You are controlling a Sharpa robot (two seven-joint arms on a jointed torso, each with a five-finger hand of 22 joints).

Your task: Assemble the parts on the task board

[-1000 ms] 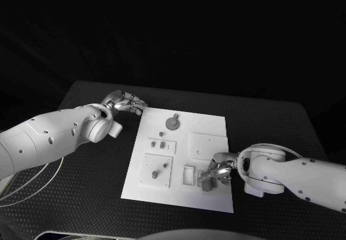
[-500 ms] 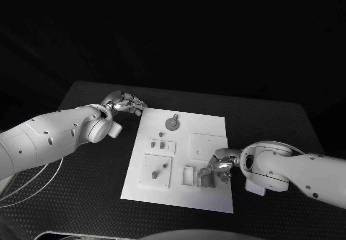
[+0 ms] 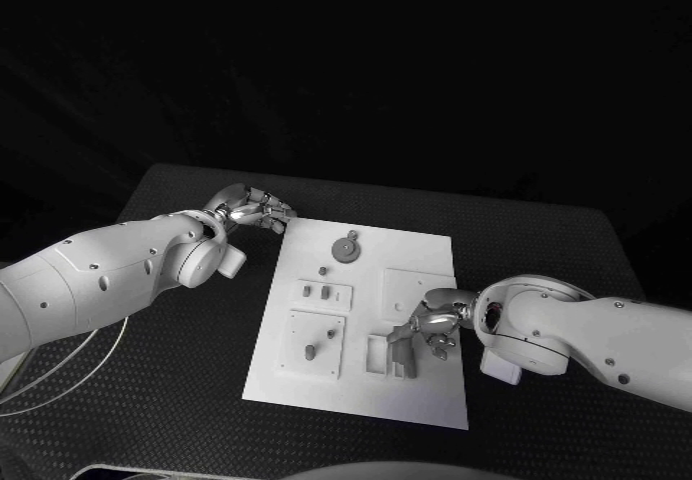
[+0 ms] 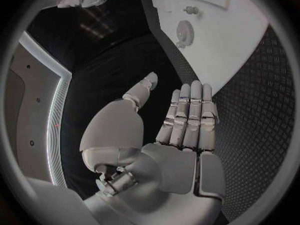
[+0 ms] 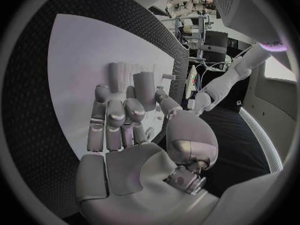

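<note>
Right robot hand (image 3: pixel 428 330) pinching a grey part (image 5: pixel 145 89) over the task board (image 3: pixel 418 250); left robot hand (image 3: pixel 254 208) released, fingers partly curled, nothing held.

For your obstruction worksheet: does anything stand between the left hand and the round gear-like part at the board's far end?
Nothing visible does. The left hand rests off the task board at its far left corner; only bare board separates it from the gear-like part.
</note>
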